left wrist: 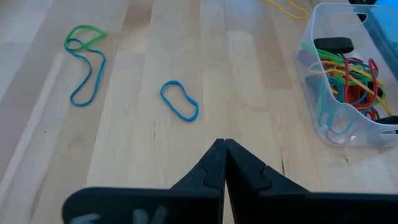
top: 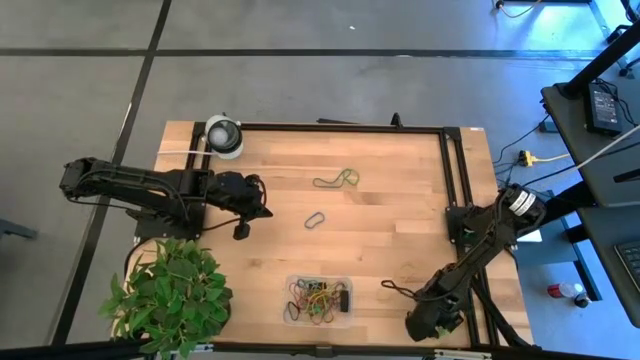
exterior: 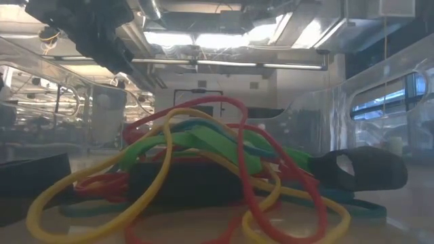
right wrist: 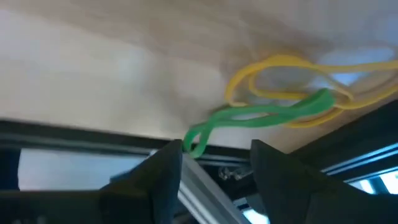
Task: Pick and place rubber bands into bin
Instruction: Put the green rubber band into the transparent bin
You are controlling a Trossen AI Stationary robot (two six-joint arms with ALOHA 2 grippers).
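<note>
The bin (top: 318, 299) is found on the desk (top: 400, 210) at about 6 o'clock, near the front edge, with a tangle of rubber bands (top: 316, 296) inside; red, green, yellow and blue loops are seen there in the low view. Loose bands are noted on the bare wood: a blue band (left wrist: 179, 100) near the centre, a green-and-blue pair (left wrist: 84, 61) toward 12 o'clock, and a yellow and a green band (right wrist: 273, 112) toward 4 o'clock. The left claw (left wrist: 224, 163) is held at about 9 o'clock, fingers pressed together, nothing gripped. The right claw (right wrist: 214, 168) is placed at about 5 o'clock, fingers apart, beside the green band.
</note>
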